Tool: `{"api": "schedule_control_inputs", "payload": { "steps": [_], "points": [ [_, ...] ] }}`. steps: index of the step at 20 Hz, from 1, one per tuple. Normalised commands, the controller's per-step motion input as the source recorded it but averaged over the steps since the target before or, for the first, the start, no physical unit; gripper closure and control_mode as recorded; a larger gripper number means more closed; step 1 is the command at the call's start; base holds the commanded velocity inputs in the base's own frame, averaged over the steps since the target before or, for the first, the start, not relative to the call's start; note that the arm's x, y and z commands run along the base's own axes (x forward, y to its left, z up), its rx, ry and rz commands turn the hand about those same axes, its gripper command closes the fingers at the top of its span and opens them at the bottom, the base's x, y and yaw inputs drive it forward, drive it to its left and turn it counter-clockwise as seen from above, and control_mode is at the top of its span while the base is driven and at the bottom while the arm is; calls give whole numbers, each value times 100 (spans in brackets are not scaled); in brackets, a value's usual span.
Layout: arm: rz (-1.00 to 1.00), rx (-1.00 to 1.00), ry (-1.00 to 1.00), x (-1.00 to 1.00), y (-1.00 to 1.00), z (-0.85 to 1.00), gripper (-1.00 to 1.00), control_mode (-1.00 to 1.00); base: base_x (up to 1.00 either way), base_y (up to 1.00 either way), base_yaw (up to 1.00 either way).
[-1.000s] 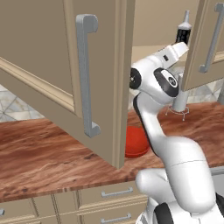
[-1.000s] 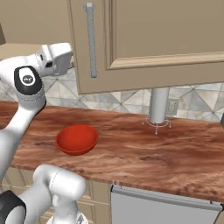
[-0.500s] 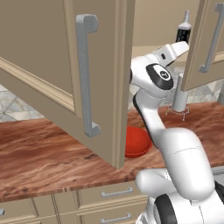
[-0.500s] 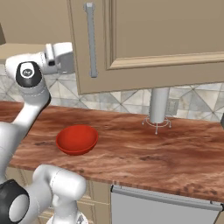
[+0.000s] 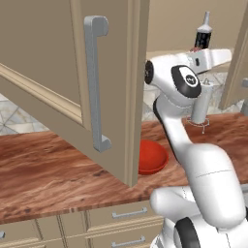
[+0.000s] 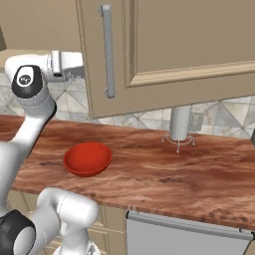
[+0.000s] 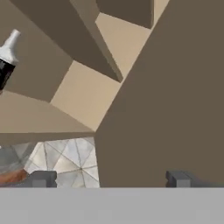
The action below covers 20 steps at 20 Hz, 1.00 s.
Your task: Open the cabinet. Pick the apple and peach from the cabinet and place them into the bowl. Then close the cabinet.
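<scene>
While cabinet (image 5: 109, 87) door stands open | gripper (image 7: 109, 178) wide, empty, near its edge | bowl (image 6: 87, 158) unobstructed

cabinet (image 5: 48, 72): matt beige panels | bowl (image 6: 87, 158): glossy red | counter (image 6: 164, 174): polished wood-grain

The bowl (image 6: 87, 158) sits on the counter (image 6: 164, 172), below the cabinet (image 6: 189, 45). To the bowl's right, nearer the wall, stands the paper towel holder (image 6: 180, 123). A bottle (image 5: 203, 34) stands inside the cabinet.
</scene>
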Motion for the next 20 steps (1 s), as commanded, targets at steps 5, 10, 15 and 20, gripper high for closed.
{"api": "schedule_control_inputs", "payload": {
  "steps": [5,10,15,20],
  "points": [
    [-7,15,-39,-100,-83,14,-100,-100,0,0,0],
    [-5,19,-39,-100,-93,5,-100,-100,0,0,0],
    [-6,16,-35,-100,-94,0,-100,-100,0,0,0],
    [-4,13,-32,-100,-79,0,-100,-100,0,0,0]
  ]
}}
